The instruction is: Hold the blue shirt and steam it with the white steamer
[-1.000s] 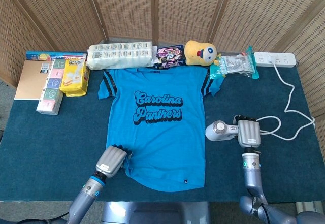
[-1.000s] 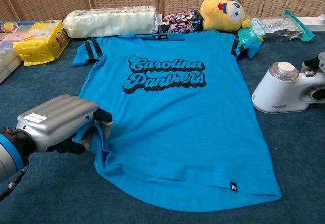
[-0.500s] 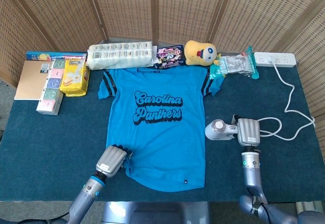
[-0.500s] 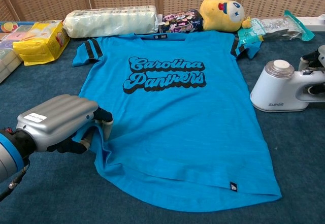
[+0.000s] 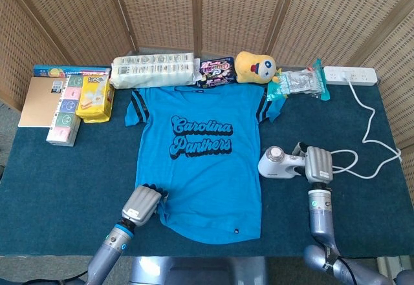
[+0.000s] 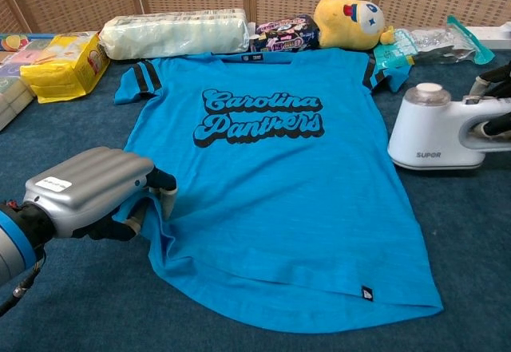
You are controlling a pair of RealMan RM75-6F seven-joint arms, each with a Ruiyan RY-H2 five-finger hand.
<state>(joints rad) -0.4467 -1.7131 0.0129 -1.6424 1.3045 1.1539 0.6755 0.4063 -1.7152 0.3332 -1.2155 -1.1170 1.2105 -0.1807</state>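
Observation:
The blue shirt (image 5: 206,156) (image 6: 271,184) lies flat on the dark table with "Carolina Panthers" printed across its chest. My left hand (image 5: 142,205) (image 6: 92,194) grips the shirt's lower left hem, and the cloth bunches under its fingers. The white steamer (image 5: 276,163) (image 6: 435,135) is held just above the table off the shirt's right edge, its head turned toward the shirt. My right hand (image 5: 317,164) (image 6: 497,100) holds the steamer's handle; in the chest view the hand is mostly cut off by the frame's edge.
Along the back lie a yellow pack (image 5: 94,97), a long wrapped roll pack (image 5: 153,70), a snack bag (image 5: 216,72), a yellow plush toy (image 5: 255,66) and a clear bag (image 5: 299,82). A power strip (image 5: 350,74) and its white cord (image 5: 370,136) lie right of the steamer.
My right hand has carried the steamer left and slightly away from me, closer to the shirt's right edge. The left hand has stayed on the hem.

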